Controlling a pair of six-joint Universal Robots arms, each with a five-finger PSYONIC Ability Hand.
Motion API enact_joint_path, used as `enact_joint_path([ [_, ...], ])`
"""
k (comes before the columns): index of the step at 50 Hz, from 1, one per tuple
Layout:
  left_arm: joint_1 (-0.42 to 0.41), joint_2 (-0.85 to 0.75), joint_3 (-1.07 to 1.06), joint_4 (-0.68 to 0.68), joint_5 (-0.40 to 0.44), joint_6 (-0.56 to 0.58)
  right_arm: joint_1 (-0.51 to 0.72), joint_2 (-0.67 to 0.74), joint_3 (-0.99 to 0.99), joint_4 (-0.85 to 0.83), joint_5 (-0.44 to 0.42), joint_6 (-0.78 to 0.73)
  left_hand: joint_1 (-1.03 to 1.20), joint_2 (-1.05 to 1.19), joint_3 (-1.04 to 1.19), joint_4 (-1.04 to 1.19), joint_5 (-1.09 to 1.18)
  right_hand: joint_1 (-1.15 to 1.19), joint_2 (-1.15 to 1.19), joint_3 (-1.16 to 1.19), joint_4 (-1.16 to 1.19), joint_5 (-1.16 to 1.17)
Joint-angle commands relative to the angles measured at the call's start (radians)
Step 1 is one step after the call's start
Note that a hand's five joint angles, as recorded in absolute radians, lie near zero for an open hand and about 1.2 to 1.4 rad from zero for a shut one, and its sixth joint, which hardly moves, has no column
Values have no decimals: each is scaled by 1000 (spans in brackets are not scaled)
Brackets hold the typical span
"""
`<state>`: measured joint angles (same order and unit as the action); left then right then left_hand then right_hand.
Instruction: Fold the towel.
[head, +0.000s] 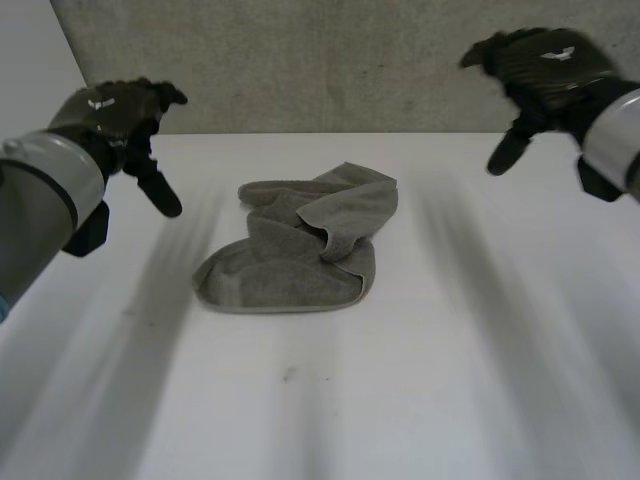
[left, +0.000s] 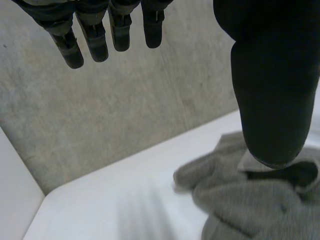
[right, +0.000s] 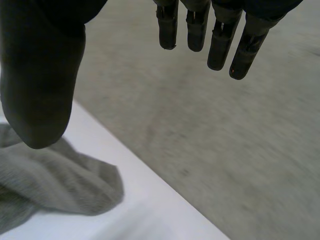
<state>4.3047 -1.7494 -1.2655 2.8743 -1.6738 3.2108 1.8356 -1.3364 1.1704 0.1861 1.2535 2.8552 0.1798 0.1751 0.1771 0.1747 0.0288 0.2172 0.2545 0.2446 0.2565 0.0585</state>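
The towel (head: 295, 250), a grey terry cloth, lies crumpled near the middle of the white table (head: 450, 390), a little towards its far edge. It is bunched rather than flat. One flap is turned over the upper right part, and a rounded lobe spreads towards the near left. It seems to be doubled over on itself, though the rumpled folds make the layers hard to read.

The left hand (head: 115, 115) hangs in the air to the left of the towel, well apart from it. In the left wrist view its fingers (left: 95, 37) are straight and lie side by side with narrow gaps. The thumb stands away from them and they close on nothing.

The right hand (head: 545, 65) is raised to the right of the towel and further back, also well apart from it. In the right wrist view its fingers (right: 220, 42) are straight and loosely spread, with the thumb held wide.

A grey speckled wall (head: 350, 60) rises behind the table's far edge.
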Motion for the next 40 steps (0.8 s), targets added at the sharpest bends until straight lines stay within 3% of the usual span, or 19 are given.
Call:
enact_joint_path([
  [1,44,-1,-190,135,43,142,114,190,-112,-4,-129,-276,25,30,28,30,1,-43,-80,-70,-82,-58],
  [10,127,-15,-449,358,245,288,195,333,-161,-16,-148,-419,48,53,51,54,25,-43,-80,-70,-82,-58],
  [18,128,-105,-540,479,339,353,261,459,-195,-33,-141,-588,60,65,63,65,37,-43,-80,-70,-82,-58],
  [25,128,-210,-546,568,356,382,304,572,-218,-91,-131,-801,131,135,133,136,107,-43,-80,-70,-82,-58],
  [33,133,-302,-535,646,361,449,321,648,-255,-119,-120,-841,216,220,218,221,192,-30,-67,-57,-69,-45],
  [40,142,-325,-525,735,362,462,323,736,-339,-120,-59,-847,395,399,397,400,371,85,47,57,45,69],
])
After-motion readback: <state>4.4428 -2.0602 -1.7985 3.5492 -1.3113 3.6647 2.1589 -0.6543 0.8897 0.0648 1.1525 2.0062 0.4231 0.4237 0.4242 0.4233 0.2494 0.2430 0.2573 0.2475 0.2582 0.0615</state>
